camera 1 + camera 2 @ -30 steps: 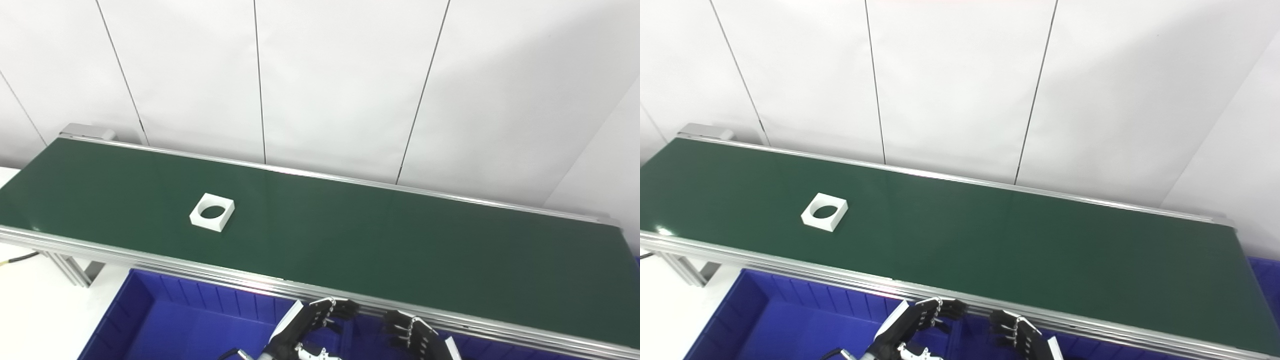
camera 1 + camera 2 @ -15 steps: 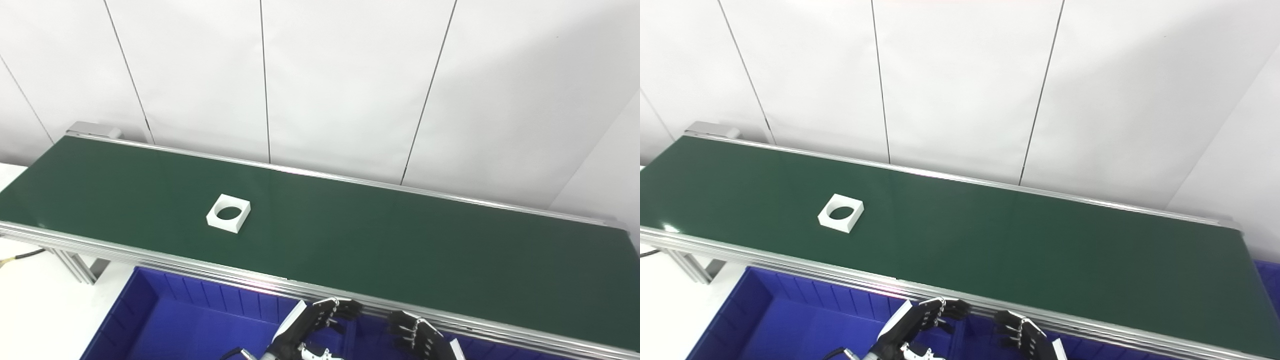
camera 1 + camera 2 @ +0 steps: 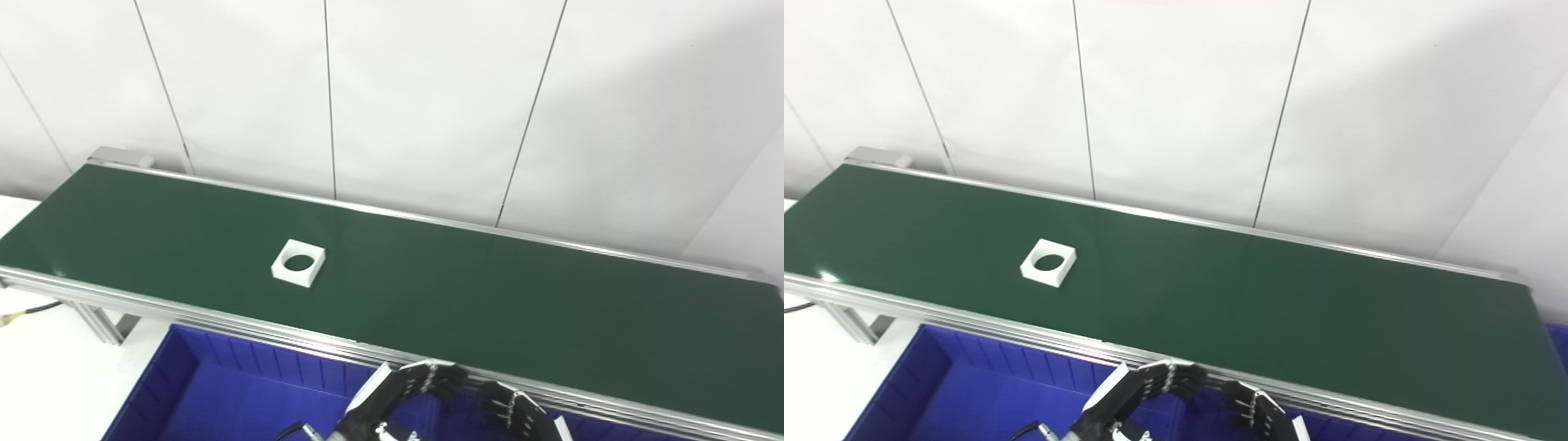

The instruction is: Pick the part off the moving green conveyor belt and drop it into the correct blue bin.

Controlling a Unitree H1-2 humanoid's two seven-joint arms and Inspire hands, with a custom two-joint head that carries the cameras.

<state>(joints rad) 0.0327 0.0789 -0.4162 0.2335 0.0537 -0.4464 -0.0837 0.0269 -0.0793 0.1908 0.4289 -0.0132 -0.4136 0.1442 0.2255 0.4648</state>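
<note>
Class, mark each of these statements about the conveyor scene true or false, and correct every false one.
1. The white part lies on the green conveyor belt. True.
2. The white part is a solid disc. False: it is a square block with a round hole through it.
3. The left hand holds the white part. False: it holds nothing and is low at the near edge, apart from the part.
4. A blue bin sits below the near rail of the belt. True.
5. The right hand rests on the middle of the belt. False: it is at the bottom edge, near the belt's near rail.
</note>
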